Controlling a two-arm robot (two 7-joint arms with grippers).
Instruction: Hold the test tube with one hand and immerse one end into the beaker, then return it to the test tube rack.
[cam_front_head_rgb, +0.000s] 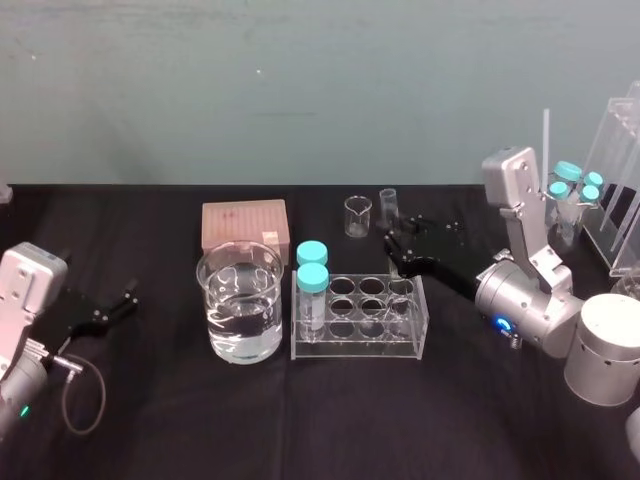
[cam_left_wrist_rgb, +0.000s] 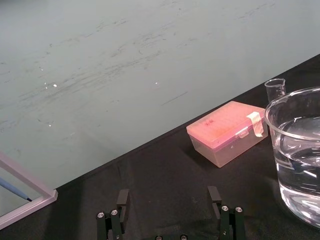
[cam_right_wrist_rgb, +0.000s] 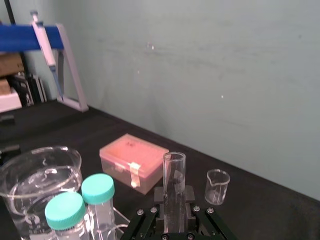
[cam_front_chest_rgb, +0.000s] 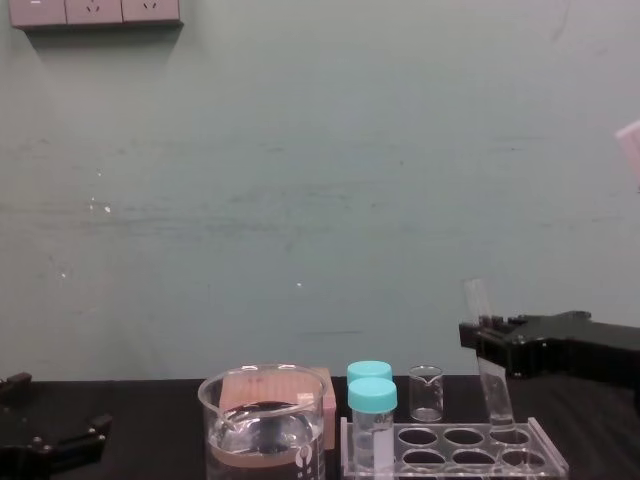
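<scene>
Tube (cam_front_chest_rgb: 481, 300) up in the right gripper (cam_front_chest_rgb: 493, 346), jaws clamped on its middle, open mouth high and leaning toward the robot's left, round end down at the right-hand end of the rack (cam_front_chest_rgb: 452, 462). The tip meets the top plate at a back hole; how deep it sits, I cannot tell. From the right wrist, the tube (cam_right_wrist_rgb: 174, 170) stands squarely between the black fingers (cam_right_wrist_rgb: 150, 216). From the head, the right gripper (cam_front_head_rgb: 400, 248) reaches in over the rack's (cam_front_head_rgb: 360, 347) far right corner, with the tube's mouth (cam_front_head_rgb: 388, 205) showing beyond it. Beaker (cam_front_head_rgb: 225, 290) stands just left of the rack, about half full of clear liquid, well apart from the tube. Two teal-capped vials (cam_front_head_rgb: 312, 285) fill the rack's left holes. Pink box (cam_front_head_rgb: 245, 224) sits behind the beaker, tiny beaker (cam_front_head_rgb: 358, 216) behind the rack. Left gripper (cam_front_head_rgb: 100, 312) rests far left on the black table (cam_front_head_rgb: 300, 420), fingers (cam_left_wrist_rgb: 122, 199) spread apart and holding nothing.
</scene>
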